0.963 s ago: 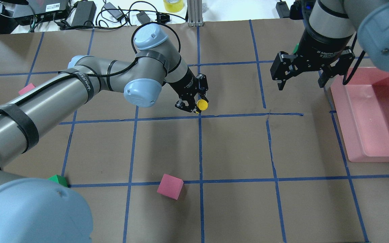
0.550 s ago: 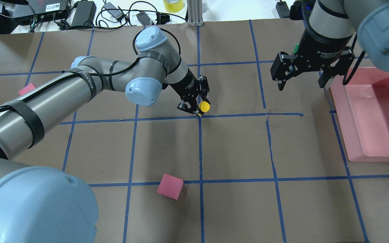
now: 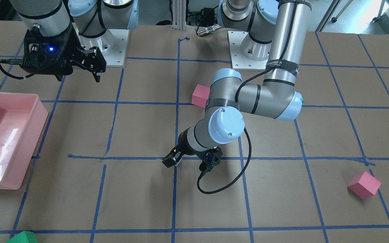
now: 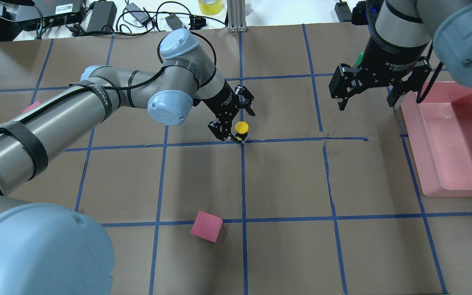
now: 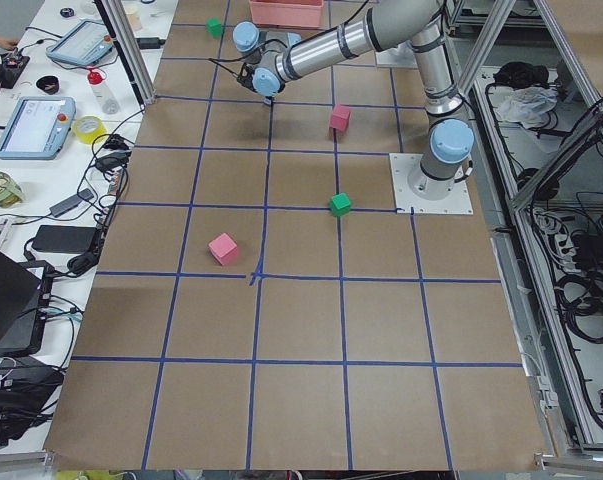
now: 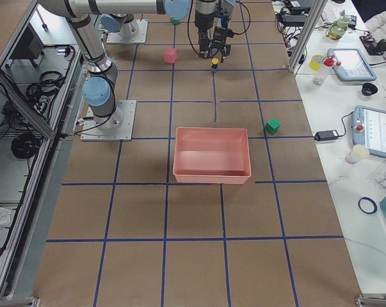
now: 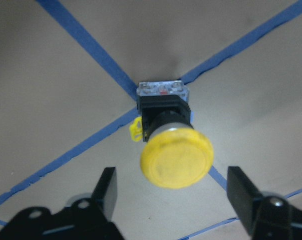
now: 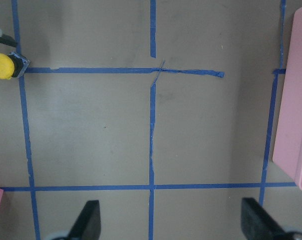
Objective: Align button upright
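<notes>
Left gripper [image 4: 234, 122] released button [image 4: 241, 128], upright on tape crossing [image 4: 243, 143], pink cube [image 4: 206, 226] well apart

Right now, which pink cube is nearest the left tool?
The pink cube nearer the robot's base, mid-table; the other pink cube sits far to the robot's left.

Left arm [image 4: 64, 119]: silver tubes, pale-blue joint caps [image 4: 166, 107], black straps [image 4: 29, 143], cable [image 3: 226, 186]. Right claw [image 4: 365, 103]: black, white lettering.
</notes>
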Tool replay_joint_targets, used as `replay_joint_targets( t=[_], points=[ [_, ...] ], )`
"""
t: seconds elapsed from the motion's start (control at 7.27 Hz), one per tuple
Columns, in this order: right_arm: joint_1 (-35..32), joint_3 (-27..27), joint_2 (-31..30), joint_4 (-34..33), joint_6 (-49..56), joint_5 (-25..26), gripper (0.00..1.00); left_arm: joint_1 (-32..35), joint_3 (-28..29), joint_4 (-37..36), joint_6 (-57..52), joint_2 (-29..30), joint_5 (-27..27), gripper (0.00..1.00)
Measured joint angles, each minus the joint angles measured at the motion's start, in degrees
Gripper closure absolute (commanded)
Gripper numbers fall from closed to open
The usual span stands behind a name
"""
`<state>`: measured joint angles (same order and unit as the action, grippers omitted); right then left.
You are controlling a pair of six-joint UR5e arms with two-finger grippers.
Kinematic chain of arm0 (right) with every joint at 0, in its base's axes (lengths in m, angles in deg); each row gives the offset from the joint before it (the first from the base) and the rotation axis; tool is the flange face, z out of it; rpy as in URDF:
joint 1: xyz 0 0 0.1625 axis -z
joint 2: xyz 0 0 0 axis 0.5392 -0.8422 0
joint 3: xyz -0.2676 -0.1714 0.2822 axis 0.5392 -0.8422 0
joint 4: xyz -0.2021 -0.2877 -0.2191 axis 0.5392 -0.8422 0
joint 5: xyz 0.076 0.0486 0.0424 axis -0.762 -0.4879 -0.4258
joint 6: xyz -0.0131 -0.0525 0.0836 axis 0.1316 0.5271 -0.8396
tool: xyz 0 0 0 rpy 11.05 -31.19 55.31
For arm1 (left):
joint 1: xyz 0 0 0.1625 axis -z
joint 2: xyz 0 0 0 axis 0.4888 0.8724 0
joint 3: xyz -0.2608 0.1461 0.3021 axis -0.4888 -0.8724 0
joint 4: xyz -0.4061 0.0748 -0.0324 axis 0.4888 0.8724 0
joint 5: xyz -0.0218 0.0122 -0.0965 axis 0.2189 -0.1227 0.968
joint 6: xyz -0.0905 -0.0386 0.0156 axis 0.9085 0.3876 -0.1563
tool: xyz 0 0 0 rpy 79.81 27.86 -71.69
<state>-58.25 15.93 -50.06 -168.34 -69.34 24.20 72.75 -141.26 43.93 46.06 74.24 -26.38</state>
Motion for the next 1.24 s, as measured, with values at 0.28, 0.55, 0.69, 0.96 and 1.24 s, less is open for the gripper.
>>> replay_joint_targets(
  t=[0.28, 0.55, 0.69, 0.96, 1.24],
  points=[
    [0.00, 0.00, 0.00, 0.00, 0.13, 0.06, 0.00, -2.41, 2.57, 7.64, -10.35, -4.95, -5.64, 0.00],
    [0.00, 0.00, 0.00, 0.04, 0.18, 0.07, 0.00, -3.84, 3.96, 17.84, -26.43, -12.58, -12.63, 0.00],
    [0.00, 0.00, 0.00, 0.02, 0.22, 0.07, 0.00, -4.03, 3.86, 20.82, -37.36, -17.20, -16.41, 0.00],
    [0.00, 0.00, 0.00, 0.00, 0.25, 0.07, 0.00, -3.92, 3.05, 23.02, -56.70, -26.46, -21.27, 0.00],
    [0.00, 0.00, 0.00, 0.03, 0.25, 0.07, 0.00, -3.94, 1.23, 22.73, -64.94, -30.84, -23.25, 0.00]
  ],
)
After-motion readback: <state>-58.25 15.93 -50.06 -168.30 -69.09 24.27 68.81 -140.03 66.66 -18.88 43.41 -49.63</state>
